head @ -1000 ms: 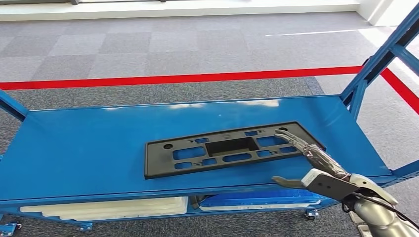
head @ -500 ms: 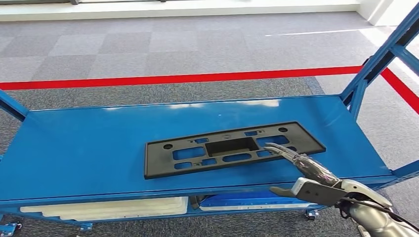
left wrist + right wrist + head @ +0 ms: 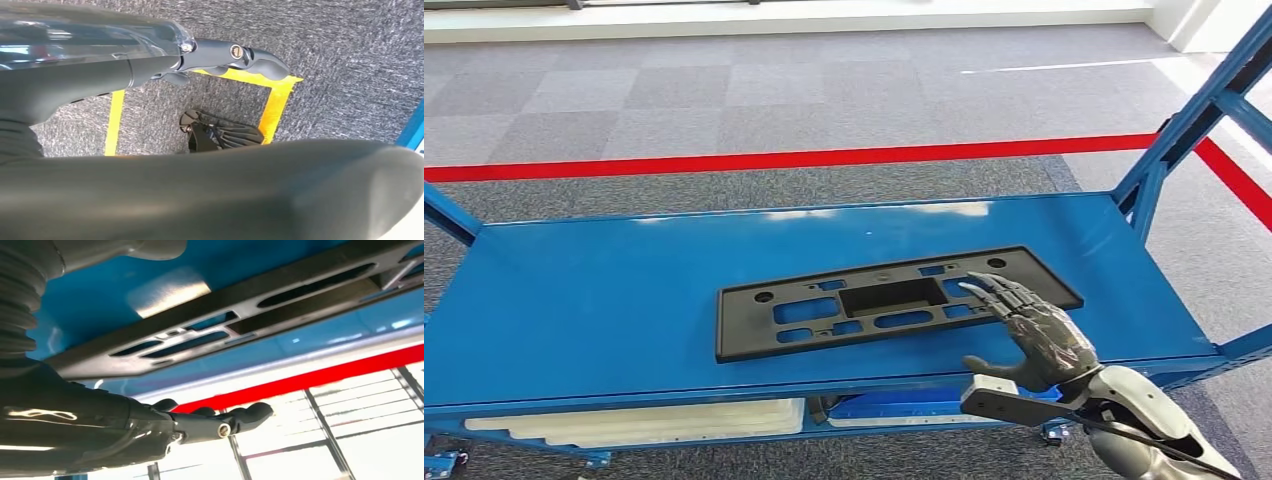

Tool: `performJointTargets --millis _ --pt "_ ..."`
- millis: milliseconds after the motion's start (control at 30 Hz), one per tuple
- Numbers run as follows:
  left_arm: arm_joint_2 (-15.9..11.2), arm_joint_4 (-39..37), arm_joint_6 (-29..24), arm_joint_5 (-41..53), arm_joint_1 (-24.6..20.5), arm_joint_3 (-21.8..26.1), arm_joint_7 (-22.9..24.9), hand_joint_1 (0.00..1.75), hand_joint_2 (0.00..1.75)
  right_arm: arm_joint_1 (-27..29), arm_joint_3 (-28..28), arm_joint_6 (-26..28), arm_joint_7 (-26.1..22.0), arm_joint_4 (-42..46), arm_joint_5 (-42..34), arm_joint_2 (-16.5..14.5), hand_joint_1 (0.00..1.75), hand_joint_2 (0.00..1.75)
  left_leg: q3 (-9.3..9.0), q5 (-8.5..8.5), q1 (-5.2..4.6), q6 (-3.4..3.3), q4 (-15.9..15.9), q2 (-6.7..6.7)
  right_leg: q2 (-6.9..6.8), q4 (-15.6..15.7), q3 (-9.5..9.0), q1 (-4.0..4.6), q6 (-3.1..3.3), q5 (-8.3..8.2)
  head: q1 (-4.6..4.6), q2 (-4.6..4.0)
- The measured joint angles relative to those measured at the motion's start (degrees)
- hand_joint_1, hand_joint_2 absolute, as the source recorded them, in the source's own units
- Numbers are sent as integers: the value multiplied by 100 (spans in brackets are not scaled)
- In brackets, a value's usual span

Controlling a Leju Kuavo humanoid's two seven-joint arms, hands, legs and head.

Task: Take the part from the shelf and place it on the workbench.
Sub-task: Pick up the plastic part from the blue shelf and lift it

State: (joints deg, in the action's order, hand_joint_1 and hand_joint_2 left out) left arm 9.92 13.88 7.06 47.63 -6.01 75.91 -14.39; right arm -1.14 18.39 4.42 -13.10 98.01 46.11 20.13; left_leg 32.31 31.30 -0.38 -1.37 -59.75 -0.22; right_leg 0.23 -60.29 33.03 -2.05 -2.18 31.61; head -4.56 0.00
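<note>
The part (image 3: 749,320) is a flat black plastic panel with several cut-outs, lying on the top deck of the blue shelf cart (image 3: 604,290). My right hand (image 3: 1036,330) hangs over the panel's right end with its fingers stretched out and spread, palm down, holding nothing. In the right wrist view the panel (image 3: 150,357) shows at a slant, with a gap between it and my right hand (image 3: 200,425). In the left wrist view my left hand (image 3: 235,55) hangs beside my body above the carpet, fingers extended and empty.
The cart's blue uprights (image 3: 1194,120) rise at the right, with another at the left edge. White trays (image 3: 634,420) and a blue part (image 3: 924,405) lie on the lower deck. A red line (image 3: 774,160) crosses the grey carpet beyond. Yellow tape (image 3: 280,100) marks the floor.
My right hand has come down a little and turned palm down, so its fingers now lie over the panel's right end. The panel has not moved.
</note>
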Motion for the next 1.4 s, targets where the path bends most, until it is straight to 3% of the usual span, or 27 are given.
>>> performJointTargets --millis 200,467,833,1400 --pt "9 0 13 56 2 -9 -20 0 0 19 -64 220 187 -26 572 -259 0 175 -1 0 0 0 0 0 0 0 -2 0 0 0 0 0" --pt "9 0 60 120 3 -39 -50 0 0 -9 -588 39 28 -371 246 -368 0 175 -1 0 -5 0 0 0 -1 0 -5 -5 -1 -1 -1 0" --pt "8 0 125 272 2 -178 -62 0 0 -362 -1165 -103 -217 -1522 171 -423 0 175 -4 0 -5 0 0 0 0 0 -7 -4 -1 -1 1 0" --pt "9 0 122 343 -11 -278 -62 0 0 -977 -866 344 -165 -2059 1234 -623 0 175 -13 0 -5 0 0 0 1 0 -19 -4 -1 -1 1 0"
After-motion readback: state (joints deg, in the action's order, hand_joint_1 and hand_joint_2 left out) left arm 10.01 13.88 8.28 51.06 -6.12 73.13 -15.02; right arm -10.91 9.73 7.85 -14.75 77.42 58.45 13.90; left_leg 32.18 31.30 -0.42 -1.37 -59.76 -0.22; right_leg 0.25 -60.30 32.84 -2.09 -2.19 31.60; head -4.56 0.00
